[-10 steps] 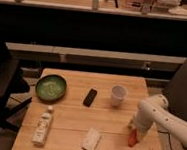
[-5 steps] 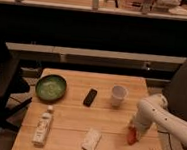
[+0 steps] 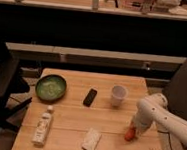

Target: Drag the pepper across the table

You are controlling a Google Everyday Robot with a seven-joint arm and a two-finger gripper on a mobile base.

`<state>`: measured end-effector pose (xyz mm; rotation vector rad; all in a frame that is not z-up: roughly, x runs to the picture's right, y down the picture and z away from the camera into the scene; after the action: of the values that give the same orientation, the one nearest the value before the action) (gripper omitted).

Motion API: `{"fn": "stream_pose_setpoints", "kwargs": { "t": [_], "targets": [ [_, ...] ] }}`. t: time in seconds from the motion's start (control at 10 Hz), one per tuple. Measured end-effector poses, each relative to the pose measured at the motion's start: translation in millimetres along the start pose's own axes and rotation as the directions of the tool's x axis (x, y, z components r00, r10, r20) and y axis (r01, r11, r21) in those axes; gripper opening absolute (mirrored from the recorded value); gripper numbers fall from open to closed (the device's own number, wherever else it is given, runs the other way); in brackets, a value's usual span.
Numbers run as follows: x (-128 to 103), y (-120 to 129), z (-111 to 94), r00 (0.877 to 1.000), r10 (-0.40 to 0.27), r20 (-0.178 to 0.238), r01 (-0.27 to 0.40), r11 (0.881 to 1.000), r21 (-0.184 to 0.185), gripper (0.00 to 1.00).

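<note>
**Tabletop holdings: pepper at the right side, under the gripper**

1. The pepper [image 3: 129, 135]: small, red-orange, elongated. It lies on the right part of the table [image 3: 72, 121], near the front edge and in from the right edge. Only its lower end shows; its upper end is covered by the gripper.

2. The gripper [image 3: 133, 128]: lowered onto the pepper from above and to the right, with its fingers pressed together on the pepper's upper end. It tips the white arm [image 3: 166, 119], which reaches in from the right side of the scene and bends down over the table's right edge.

3. Table: light wooden plank top with visible grain, bearing every item listed here.

4. White cup [image 3: 118, 95]: upright, beyond the pepper toward the far side and slightly left of it, apart from the arm.

5. Black rectangular object [image 3: 90, 97]: lying flat near the table's middle, just left of the cup and not touching it.

6. Green bowl [image 3: 38, 87]: round, at the far left of the top.

7. White bottle [image 3: 43, 127]: lying on its side along the left edge, in front of the bowl, with its cap toward the bowl.

8. White packet [image 3: 91, 140]: flat, near the front edge, between the bottle and the pepper and well apart from both.

9. Surroundings: a pale ledge [image 3: 89, 54] runs behind the table, and dark furniture [image 3: 0, 82] stands at the left.
</note>
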<state>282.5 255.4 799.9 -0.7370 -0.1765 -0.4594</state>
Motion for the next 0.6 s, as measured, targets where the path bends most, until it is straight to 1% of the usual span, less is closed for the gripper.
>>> {"fn": "stream_pose_setpoints", "kwargs": {
  "t": [0.2, 0.5, 0.6],
  "targets": [
    [9.7, -6.4, -1.7, 1.0, -0.008, -0.004, 0.008, 1.0, -0.001, 0.0],
    [9.2, -5.9, -2.3, 1.0, -0.026, -0.009, 0.026, 1.0, -0.006, 0.0],
    [12.2, -8.8, -3.6, 0.999, -0.036, -0.014, 0.035, 0.999, -0.007, 0.0]
  ]
}}
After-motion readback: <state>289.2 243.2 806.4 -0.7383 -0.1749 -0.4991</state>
